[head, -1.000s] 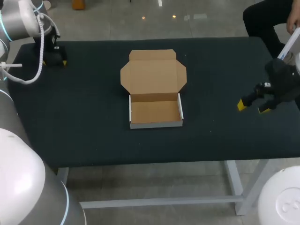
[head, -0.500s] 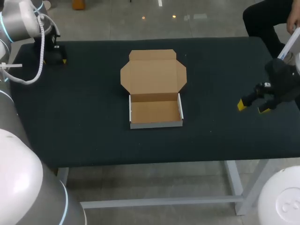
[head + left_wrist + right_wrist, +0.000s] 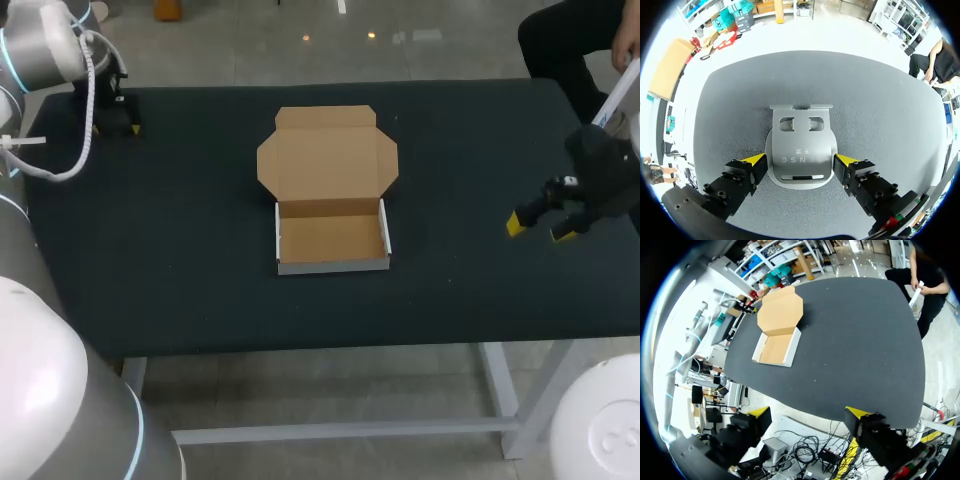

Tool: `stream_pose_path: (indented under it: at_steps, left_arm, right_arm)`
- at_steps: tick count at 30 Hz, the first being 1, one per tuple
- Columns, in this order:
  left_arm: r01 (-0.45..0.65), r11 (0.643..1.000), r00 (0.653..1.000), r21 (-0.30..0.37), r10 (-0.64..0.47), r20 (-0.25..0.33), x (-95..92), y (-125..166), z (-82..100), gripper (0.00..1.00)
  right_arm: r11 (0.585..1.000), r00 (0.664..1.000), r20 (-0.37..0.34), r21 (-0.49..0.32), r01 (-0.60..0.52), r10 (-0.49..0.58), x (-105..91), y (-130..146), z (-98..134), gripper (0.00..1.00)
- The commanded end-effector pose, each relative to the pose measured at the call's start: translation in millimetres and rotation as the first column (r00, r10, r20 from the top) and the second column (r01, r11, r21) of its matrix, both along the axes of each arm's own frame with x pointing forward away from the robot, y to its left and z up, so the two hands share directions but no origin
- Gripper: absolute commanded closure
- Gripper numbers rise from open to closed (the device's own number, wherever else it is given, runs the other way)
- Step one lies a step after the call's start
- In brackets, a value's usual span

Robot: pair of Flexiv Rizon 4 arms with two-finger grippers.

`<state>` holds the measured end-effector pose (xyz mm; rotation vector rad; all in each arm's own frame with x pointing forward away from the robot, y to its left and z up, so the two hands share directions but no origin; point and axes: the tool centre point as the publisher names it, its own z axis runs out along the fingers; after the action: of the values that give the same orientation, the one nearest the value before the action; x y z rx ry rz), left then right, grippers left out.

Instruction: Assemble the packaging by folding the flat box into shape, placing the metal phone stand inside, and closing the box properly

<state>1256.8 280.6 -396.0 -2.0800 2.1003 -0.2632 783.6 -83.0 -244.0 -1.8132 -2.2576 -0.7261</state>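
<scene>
Where the box (image 3: 330,238) is set: at mid-desk, with its tray walls upright, well apart from every edge of the desk (image 3: 180,260).
Lid (image 3: 327,155): laid open and flat, pointed toward the far edge, with a strip of dark desk seen behind it.
Stand (image 3: 799,145): laid flat by the far left corner, near the left edge and well apart from the box.
Left gripper (image 3: 799,161): released, with its fingers spread over the stand and one yellow tip just beside each side of the round base.
Right gripper (image 3: 540,224): released, fingers apart, held near the right edge and well apart from the box.
Open room: broad stretches of dark desk are seen between the box and each gripper, and between the box and the near edge.
</scene>
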Motion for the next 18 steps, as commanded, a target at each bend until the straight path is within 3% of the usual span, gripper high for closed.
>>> stream_pose_path:
  at_steps: [1,9,18]
  left_arm:
    - [-0.001,1.000,0.993,0.000,0.001,-0.117,12.0,2.5,-5.1,0.12]
    - [-0.006,1.000,0.993,0.000,0.006,-0.119,13.4,3.2,-6.1,0.12]
    - [-0.004,1.000,0.993,0.001,0.004,-0.116,14.1,2.9,-5.6,0.25]
  right_arm:
    - [1.000,1.000,-0.005,0.002,-0.004,0.004,-0.7,-1.0,2.6,0.00]
    - [1.000,1.000,-0.005,0.002,-0.004,0.004,-0.7,-1.0,2.6,0.00]
    - [1.000,1.000,-0.005,0.002,-0.004,0.004,-0.7,-1.0,2.6,0.00]
